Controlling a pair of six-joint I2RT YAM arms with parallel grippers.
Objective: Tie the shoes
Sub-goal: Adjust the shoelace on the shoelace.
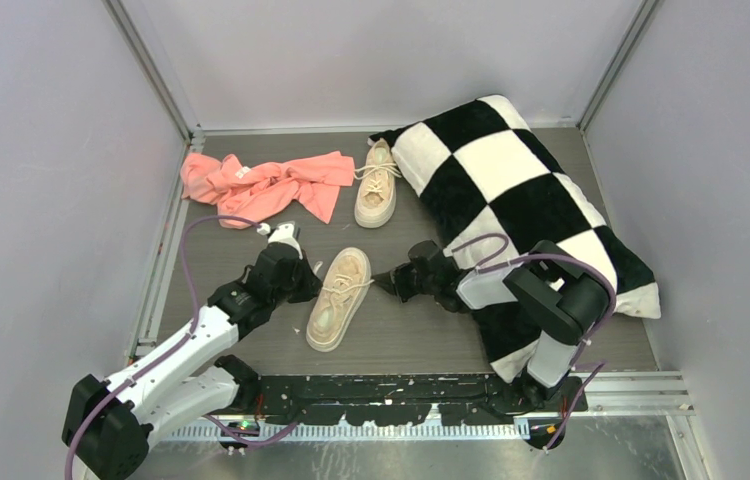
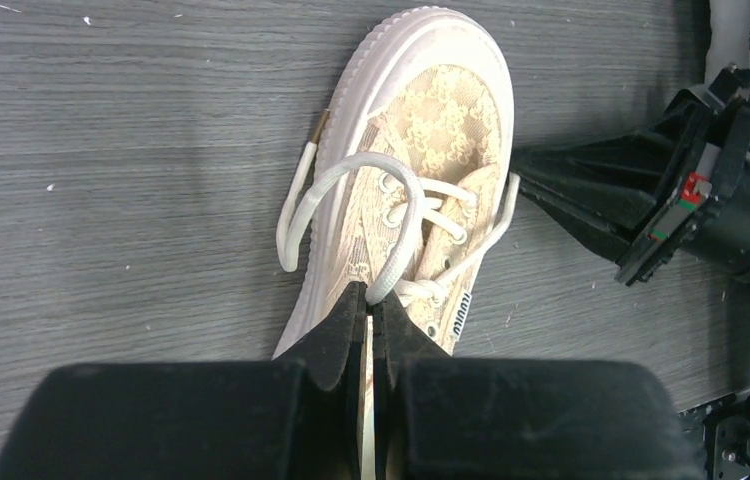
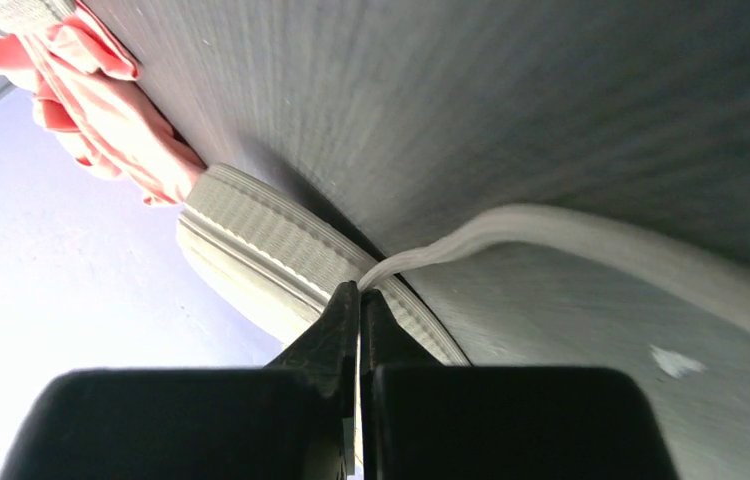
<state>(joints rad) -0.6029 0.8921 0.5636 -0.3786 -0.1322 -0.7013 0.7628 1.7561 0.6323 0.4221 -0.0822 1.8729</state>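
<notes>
The grey wood-grain desk [image 1: 401, 340] carries everything, and the biggest thing on it is a black-and-white checkered pillow [image 1: 511, 170], which lies behind and to the right of the right gripper [image 1: 383, 280], with that arm reaching out across its near corner. A crumpled pink cloth [image 1: 271, 185] lies well beyond the left gripper [image 1: 309, 283], toward the back wall. The far shoe [image 1: 378, 185] sits beyond both grippers, between the cloth and the pillow and just beside each. The near shoe [image 1: 339, 298] lies flat on its sole directly between the two grippers, its toe pointing away from the arm bases (the left wrist view shows its patterned upper and pale ribbed sole clearly). The left gripper is pinched together on a lace loop [image 2: 391, 200] that arches over the shoe's tongue and comes down into its fingertips. The right gripper, at the shoe's other side, is closed tight on a lace strand [image 3: 551, 225], which runs from its fingertips off across the desk.
</notes>
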